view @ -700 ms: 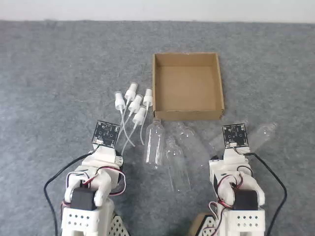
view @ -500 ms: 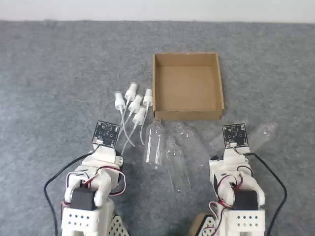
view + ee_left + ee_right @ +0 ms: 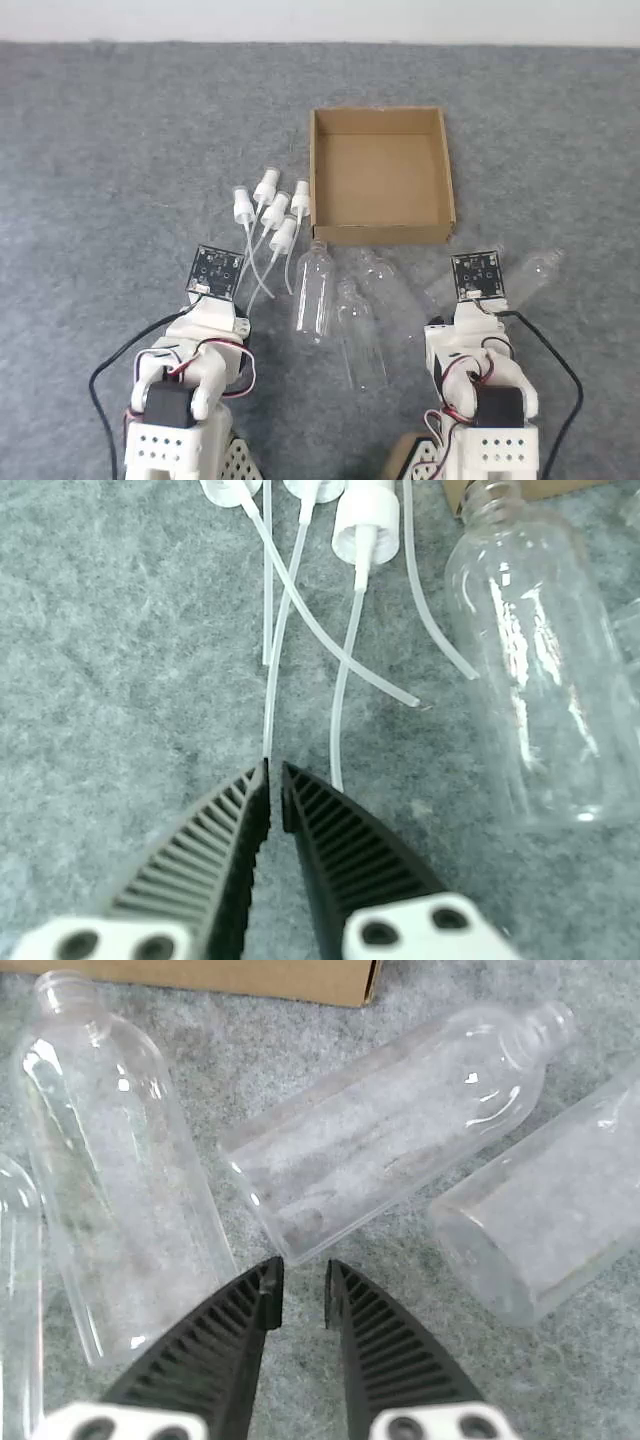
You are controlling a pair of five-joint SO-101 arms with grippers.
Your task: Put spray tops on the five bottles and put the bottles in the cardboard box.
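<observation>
The open cardboard box [image 3: 380, 175] stands empty at the back of the grey mat. Several white spray tops [image 3: 270, 210] with long tubes lie in a cluster to its left. Clear uncapped bottles lie in front of the box: one [image 3: 315, 290], a second [image 3: 360, 335], a third [image 3: 383, 278], and one at far right [image 3: 535, 272]; another is partly under the right arm [image 3: 478, 300]. My left gripper [image 3: 275, 772] is shut and empty, its tips at a tube end below a spray top [image 3: 366, 520], beside a bottle [image 3: 540, 670]. My right gripper [image 3: 302, 1278] is shut with a slim gap, just short of a bottle [image 3: 400, 1125].
Both arms sit at the near edge of the mat, the left arm [image 3: 215, 300] in front of the spray tops. In the right wrist view, two further bottles [image 3: 110, 1170] [image 3: 545, 1220] flank the middle one, and the box's front wall [image 3: 200, 980] lies beyond. Bare mat extends far left and right.
</observation>
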